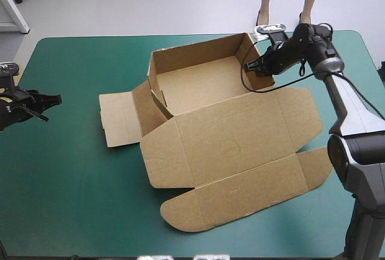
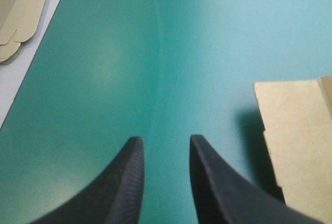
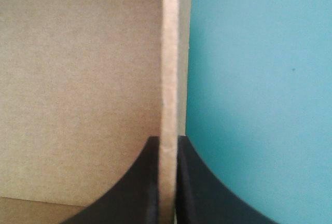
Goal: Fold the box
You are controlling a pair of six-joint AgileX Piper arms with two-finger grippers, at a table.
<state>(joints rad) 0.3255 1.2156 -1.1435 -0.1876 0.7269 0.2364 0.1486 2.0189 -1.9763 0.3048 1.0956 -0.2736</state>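
The brown box (image 1: 198,85) stands in the middle of the table as an open tray with its walls raised; its lid (image 1: 240,145) lies flat toward the near edge, and one side flap (image 1: 117,118) lies flat to the left. My right gripper (image 1: 252,64) is shut on the box's right wall, whose edge (image 3: 169,79) runs straight up between the black fingers (image 3: 150,182). My left gripper (image 1: 51,100) hovers near the table's left edge, well apart from the box, fingers (image 2: 129,182) open over bare cover, with the flat flap (image 2: 298,141) off to one side.
A stack of more brown board (image 2: 18,14) lies beyond the table's left edge. The teal-green cover (image 1: 72,194) is bare to the left and near left of the box.
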